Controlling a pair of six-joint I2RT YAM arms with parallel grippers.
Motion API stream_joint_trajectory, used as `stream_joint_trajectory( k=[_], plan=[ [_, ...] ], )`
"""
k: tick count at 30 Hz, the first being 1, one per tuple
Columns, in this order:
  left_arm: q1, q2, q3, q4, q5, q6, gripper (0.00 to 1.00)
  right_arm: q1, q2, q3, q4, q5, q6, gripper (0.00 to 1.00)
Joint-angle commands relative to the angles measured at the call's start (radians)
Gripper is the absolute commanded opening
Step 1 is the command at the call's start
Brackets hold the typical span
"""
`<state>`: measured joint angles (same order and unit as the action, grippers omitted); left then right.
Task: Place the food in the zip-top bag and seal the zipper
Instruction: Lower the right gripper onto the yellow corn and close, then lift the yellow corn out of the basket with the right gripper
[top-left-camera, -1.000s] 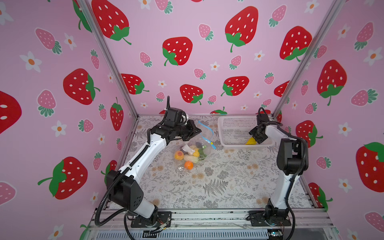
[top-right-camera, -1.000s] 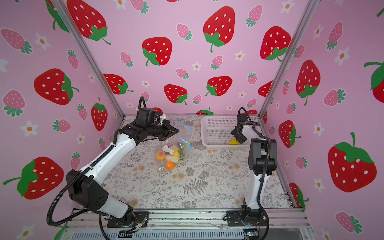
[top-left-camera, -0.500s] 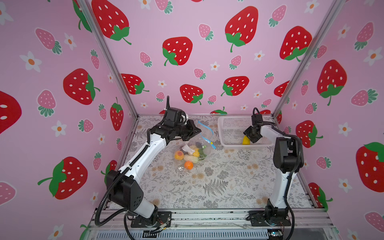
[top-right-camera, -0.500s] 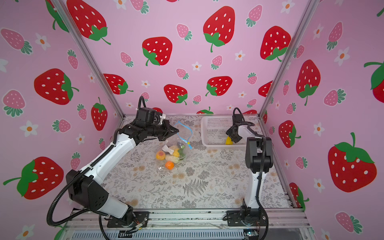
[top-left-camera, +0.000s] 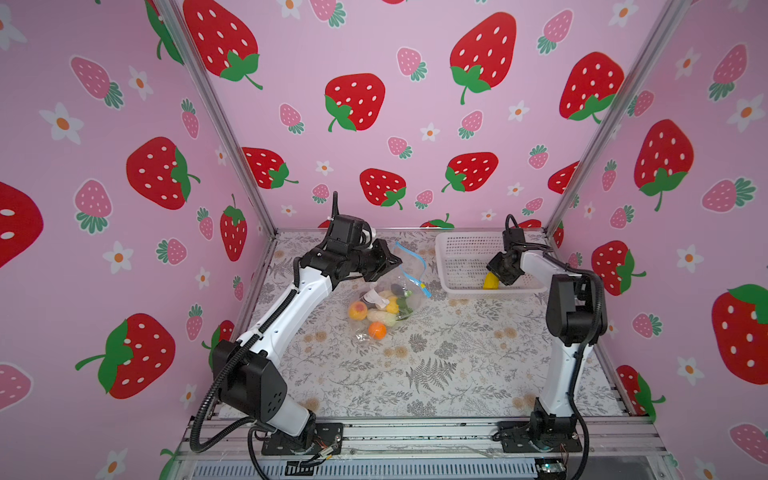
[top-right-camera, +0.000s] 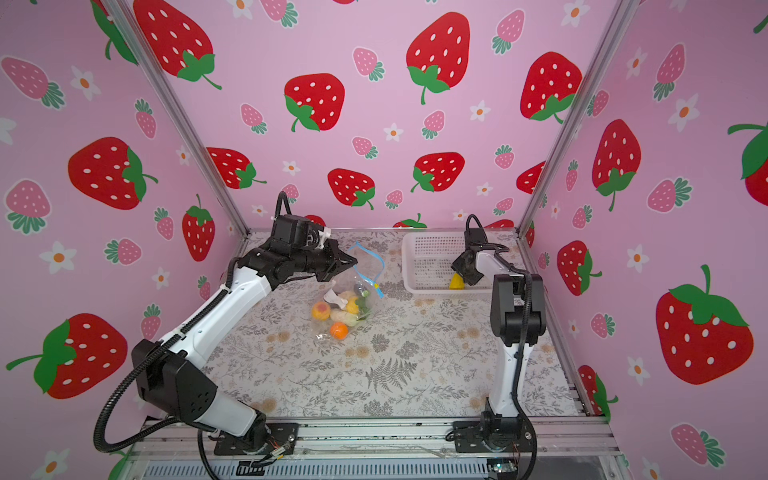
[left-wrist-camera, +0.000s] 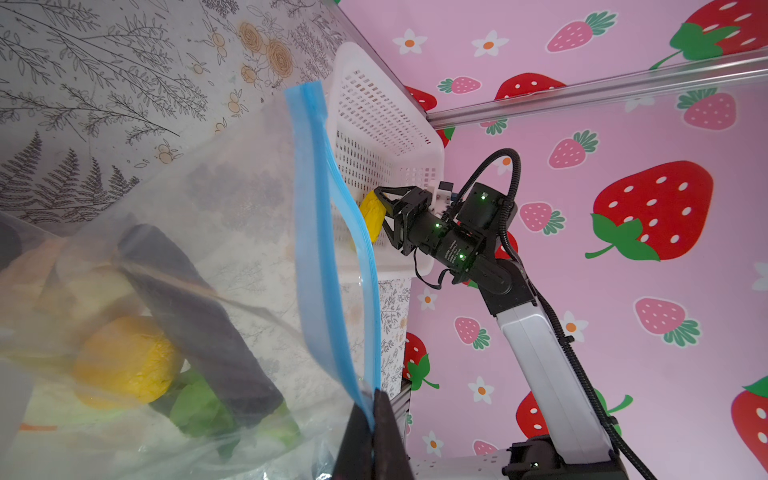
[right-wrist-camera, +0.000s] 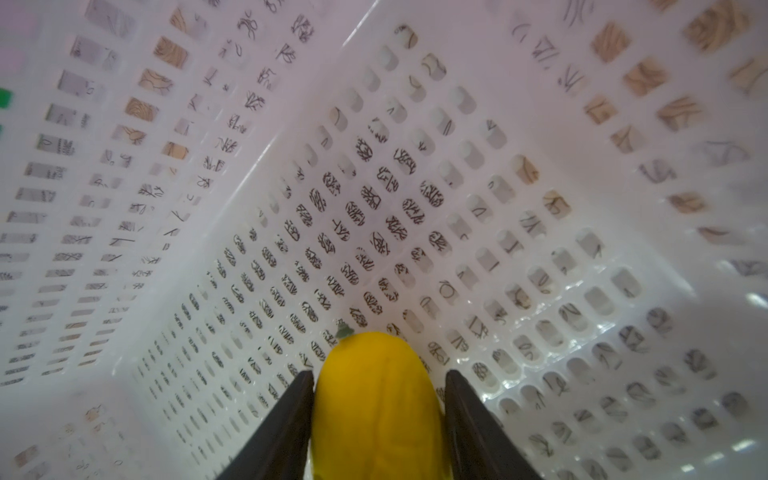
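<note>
Two claws: the left claw (top-left-camera: 397, 262) is pinched together on the zipper (left-wrist-camera: 316, 232) of the zip-top bag (top-left-camera: 384, 305); the right claw (right-wrist-camera: 380, 372) is down in the basket with one finger on each side of a yellow toy fruit (right-wrist-camera: 376, 415).
Right grip: the fingers lie close against the fruit's flanks; I cannot tell whether they press it.
Bag: my left claw holds its mouth up off the counter (top-left-camera: 415, 374), and its belly rests on the floral print between the arms. The two blue lips stand apart, so it is unsealed.
Food inside: an orange (top-left-camera: 377, 330), a peach (top-left-camera: 358, 310), a dark eggplant (top-left-camera: 397, 287), green leaves and pale pieces I cannot name, beside a white label (top-left-camera: 370, 296).
Food outside: the yellow fruit sits in the white mesh basket (top-left-camera: 459, 249), near its front wall. I cannot tell whether it is a lemon or a banana.
In the way: the basket's left wall stands between the fruit and the bag. My right forearm covers the basket's right end in both top views.
Around: strawberry-print walls (top-left-camera: 395, 124) and aluminium posts (top-left-camera: 224, 124) at the back corners.
Slider (top-left-camera: 422, 286): yellow-tipped, on the basket side of the strip; it shows in both top views only.
Left wrist view only: the pinch on the blue strip, which the claw body hides from above.
Right wrist view only: the fruit's small grey-green tip and the basket floor.
</note>
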<state>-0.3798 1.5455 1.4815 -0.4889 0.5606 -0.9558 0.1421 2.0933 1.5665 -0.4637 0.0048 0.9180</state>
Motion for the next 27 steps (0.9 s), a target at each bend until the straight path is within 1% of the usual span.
stream_joint_trajectory(
  k=[1,27],
  plan=[
    [0.008,-0.003,0.017,0.010,0.013,0.012,0.00,0.003,0.006,0.007,0.002,-0.014,0.003,0.49],
    [0.009,-0.002,0.012,0.021,0.019,0.005,0.00,0.005,-0.024,-0.026,0.054,-0.081,0.027,0.44]
  ],
)
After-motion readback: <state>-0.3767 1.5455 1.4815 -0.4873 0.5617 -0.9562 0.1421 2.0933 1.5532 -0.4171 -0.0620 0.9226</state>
